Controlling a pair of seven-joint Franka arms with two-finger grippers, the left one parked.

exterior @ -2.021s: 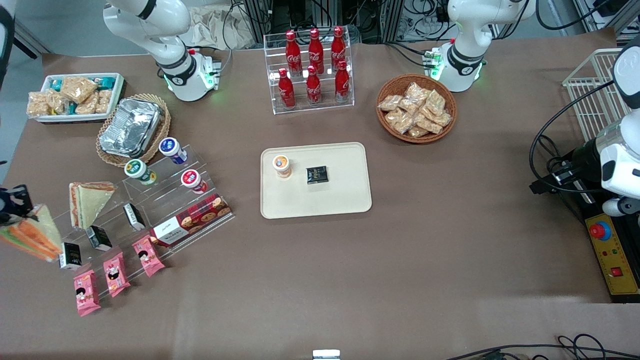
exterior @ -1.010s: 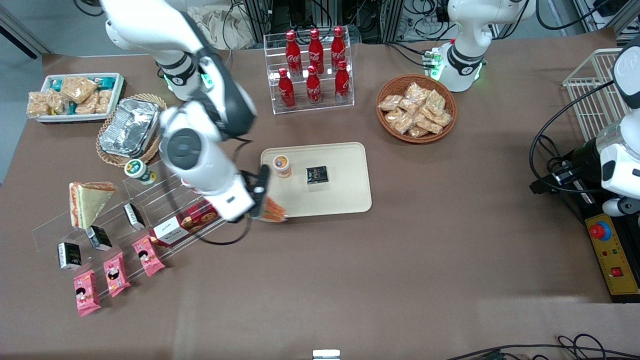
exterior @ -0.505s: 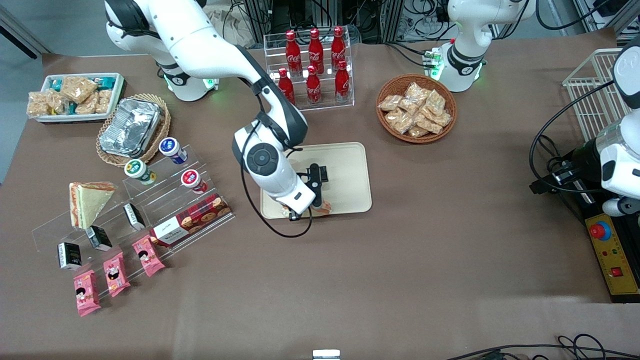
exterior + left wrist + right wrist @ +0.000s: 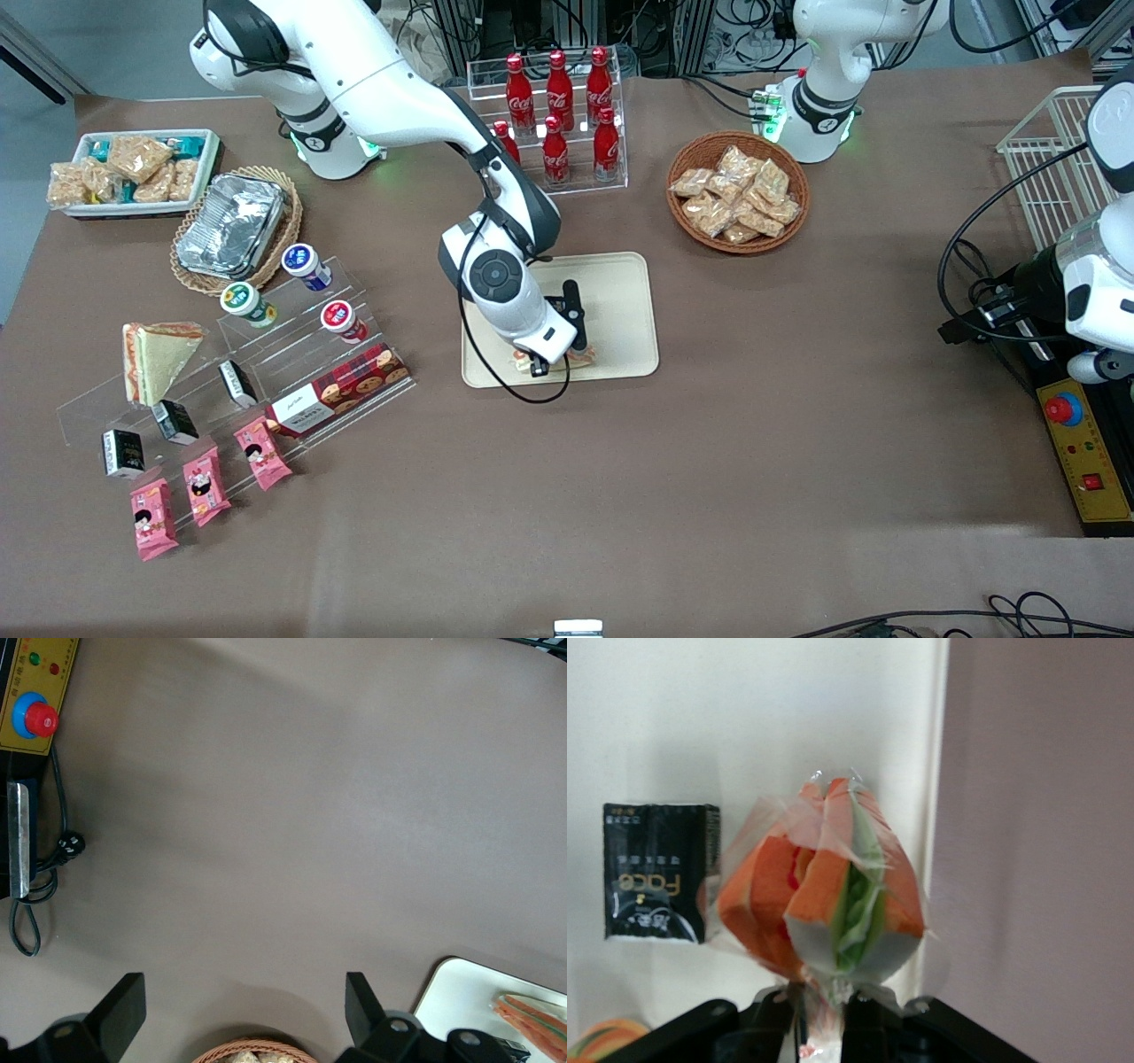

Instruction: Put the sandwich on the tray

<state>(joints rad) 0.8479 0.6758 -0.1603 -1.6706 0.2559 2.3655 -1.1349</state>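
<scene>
Over the tray's (image 4: 620, 292) edge nearest the front camera | the right gripper (image 4: 551, 359) was clamped on the wrapped sandwich (image 4: 824, 904) by its corner | it hung beside a black packet (image 4: 660, 870), apparently poised for lowering onto bare tray.

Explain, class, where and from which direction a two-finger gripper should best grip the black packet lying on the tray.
The black packet lies flat on the tray, so come from straight above and pinch across its two long edges. Its small, block-like shape leaves side faces to grab. For now the gripper hangs above the tray, shut on the sandwich, right beside the packet, so it is probably best to wait.
</scene>
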